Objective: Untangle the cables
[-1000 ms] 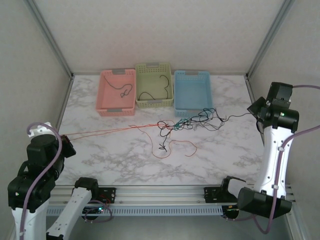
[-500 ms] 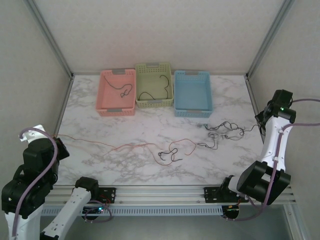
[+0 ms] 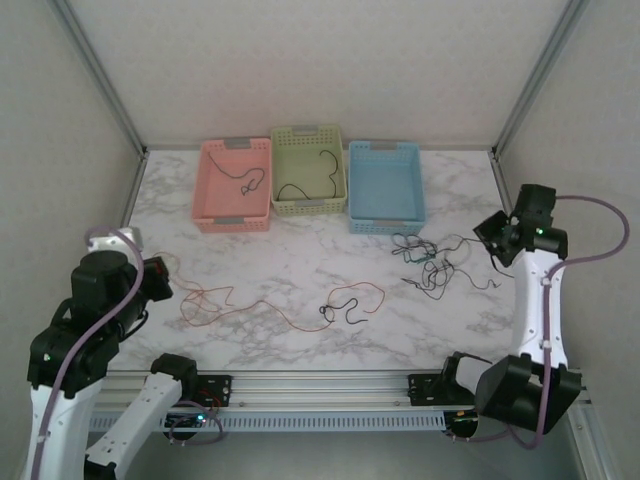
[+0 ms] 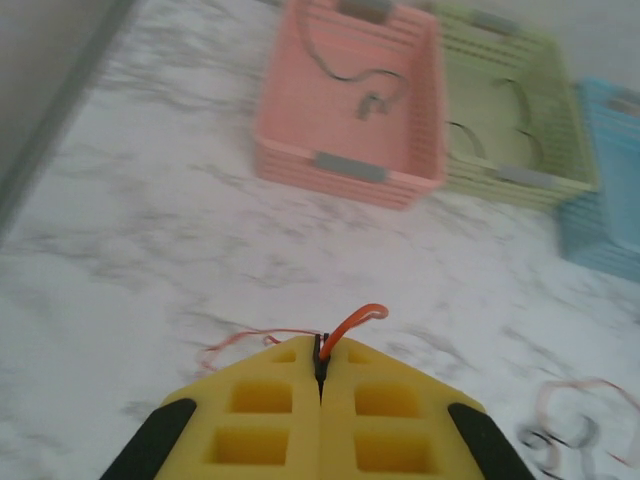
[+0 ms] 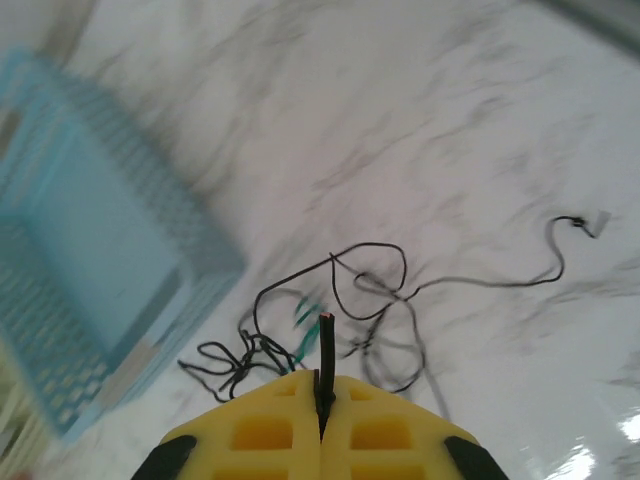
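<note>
Left claw [image 4: 321, 372] pinches the red-orange cable [image 4: 352, 322], which runs rightward along the bench [image 3: 300, 250]; right claw [image 5: 322, 405] pinches the black cable [image 5: 326, 345], its tangle [image 3: 430, 265] lying leftward.

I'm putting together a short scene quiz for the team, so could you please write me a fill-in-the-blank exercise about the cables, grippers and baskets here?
1. The left gripper is shut on a thin wire coloured ___.
2. The right gripper pinches a wire end coloured ___.
3. The basket nearest the dark tangle is ___.
4. In the top view, the pink basket stands ___ of the green basket.
Missing words: red-orange, black, blue, left.
</note>
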